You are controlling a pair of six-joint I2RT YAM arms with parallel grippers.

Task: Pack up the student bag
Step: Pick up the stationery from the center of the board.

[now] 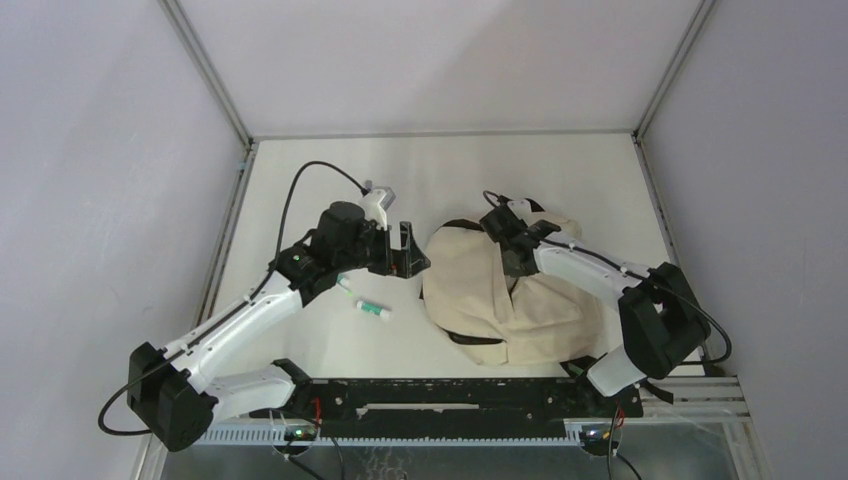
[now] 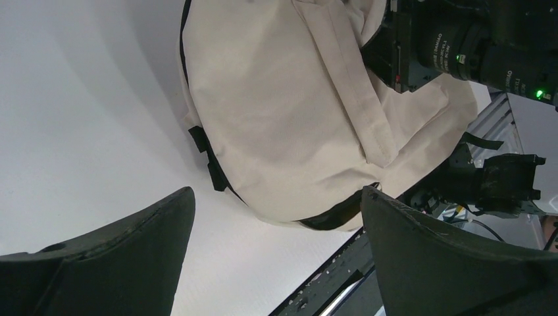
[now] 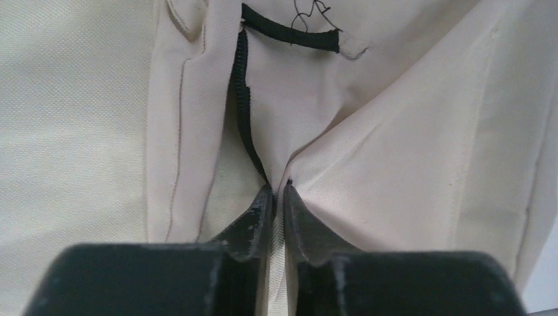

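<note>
The student bag (image 1: 500, 290), a cream canvas backpack with black trim, lies on the white table right of centre. It also shows in the left wrist view (image 2: 289, 112) and fills the right wrist view (image 3: 408, 151). My right gripper (image 1: 512, 240) is shut on a fold of the bag's fabric beside the black zip (image 3: 242, 112) near the middle of the bag; in its own view the gripper (image 3: 279, 192) pinches the cloth. My left gripper (image 1: 408, 250) is open and empty, just left of the bag; in the left wrist view it (image 2: 276, 217) frames the bag's near end.
A small white and green pen-like item (image 1: 371, 310) lies on the table left of the bag, below my left gripper. A black rail (image 1: 450, 395) runs along the near edge. The enclosure walls stand close on both sides.
</note>
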